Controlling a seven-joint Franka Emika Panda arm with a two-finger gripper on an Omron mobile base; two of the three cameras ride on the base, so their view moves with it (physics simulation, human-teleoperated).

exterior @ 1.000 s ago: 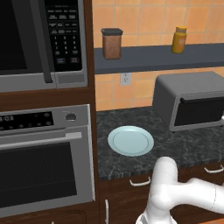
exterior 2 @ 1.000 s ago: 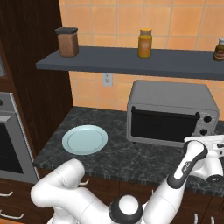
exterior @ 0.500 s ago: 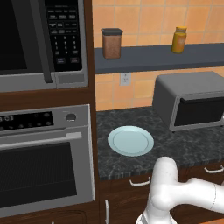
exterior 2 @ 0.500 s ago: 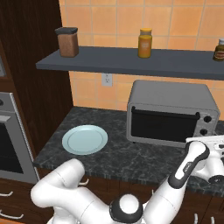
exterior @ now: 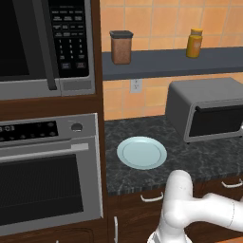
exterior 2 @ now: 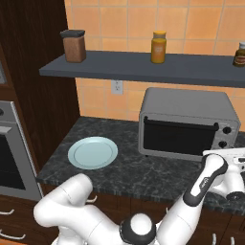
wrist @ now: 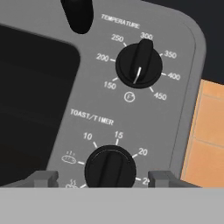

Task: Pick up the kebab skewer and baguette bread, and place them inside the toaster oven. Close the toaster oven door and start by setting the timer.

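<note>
The toaster oven (exterior 2: 186,123) stands on the counter (exterior 2: 143,172) below the shelf (exterior 2: 143,64), its door (exterior 2: 179,136) shut. The plate (exterior 2: 93,152) lies bare; neither skewer nor baguette shows, so both are judged to be inside already. The gripper (wrist: 103,178) sits at the control panel, its fingers apart on either side of the timer knob (wrist: 110,168), not visibly clamped. Remaining: grip and turn that knob; the temperature knob (wrist: 138,64) sits above it.

I see the toaster oven (exterior 2: 189,120) in matt grey metal, its door (exterior 2: 181,138) of dark glossy glass, black smooth plastic timer knob (wrist: 110,168), speckled dark stone counter (exterior 2: 139,170), pale glazed plate (exterior 2: 93,152), dark wood cabinets (exterior 2: 40,72).
</note>
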